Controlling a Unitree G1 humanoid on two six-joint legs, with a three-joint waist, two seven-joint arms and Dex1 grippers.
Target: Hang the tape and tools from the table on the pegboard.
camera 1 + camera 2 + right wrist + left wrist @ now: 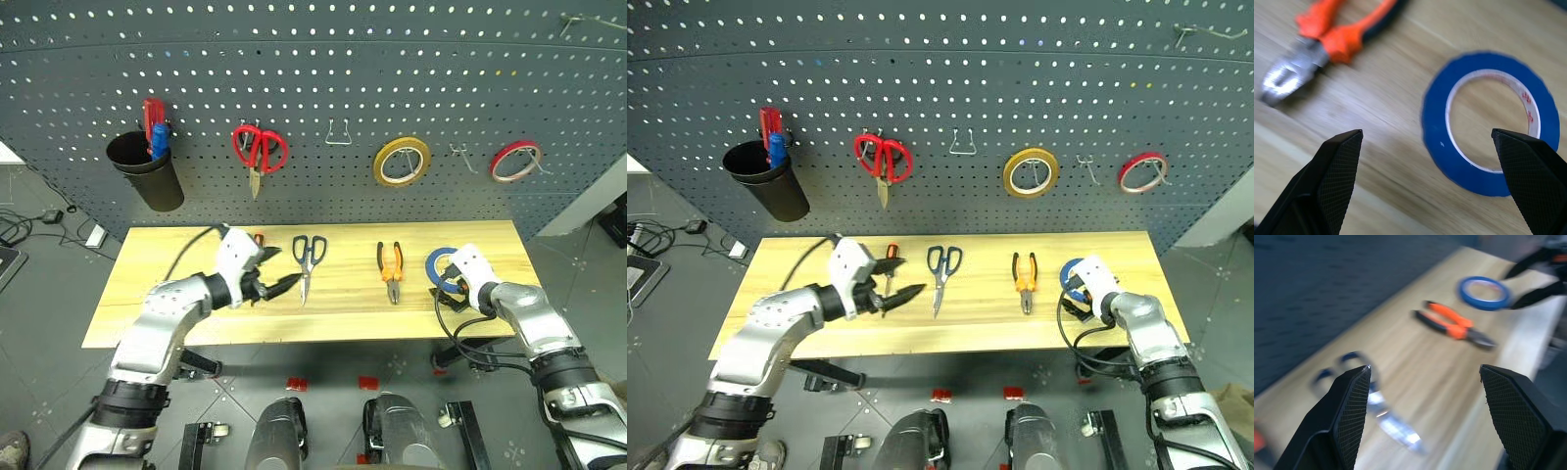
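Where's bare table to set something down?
Widest bare strip on the table lies at the far-left end; the gap between the scissors and the pliers is bare too. Crowded at the right end: blue tape under the right claw.

A workshop or lab is suggested by a large dark grey perforated pegboard [313, 98] hung with red-handled scissors [259, 150] and tape rolls, above a light wooden table [343, 299] with black legs.
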